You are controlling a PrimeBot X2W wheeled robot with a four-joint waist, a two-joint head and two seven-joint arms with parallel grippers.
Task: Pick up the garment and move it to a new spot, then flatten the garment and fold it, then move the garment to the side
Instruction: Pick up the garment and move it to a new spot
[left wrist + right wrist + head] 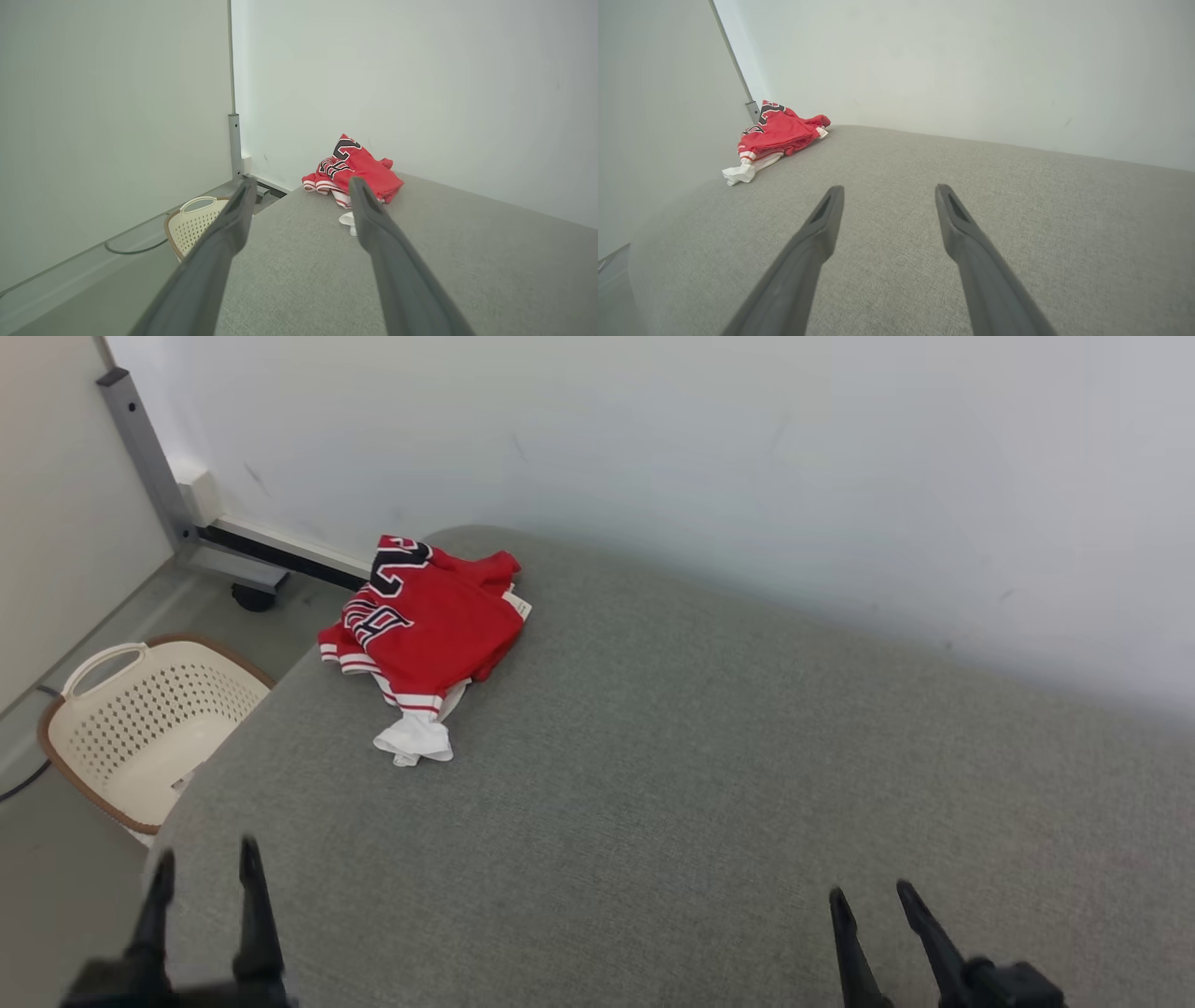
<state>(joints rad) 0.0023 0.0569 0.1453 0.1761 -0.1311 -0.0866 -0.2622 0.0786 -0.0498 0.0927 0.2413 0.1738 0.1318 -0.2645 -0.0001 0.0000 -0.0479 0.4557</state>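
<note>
A red jersey with black-and-white lettering, white trim and a white part point(425, 625) lies crumpled at the far left corner of the grey fabric surface point(700, 784). It appears again as the garment point(357, 170) past my left fingers and as the garment point(777, 133) far left of my right fingers. My left gripper point(205, 868) hovers open at the near left edge, far from the cloth. At the near right my right gripper point(873, 896) is open too, with nothing between its fingers.
A cream perforated laundry basket point(140, 728) with a brown rim stands on the floor left of the surface, also seen as the basket point(196, 224). A grey metal post and black-and-white rail point(187, 513) run along the white wall behind the garment.
</note>
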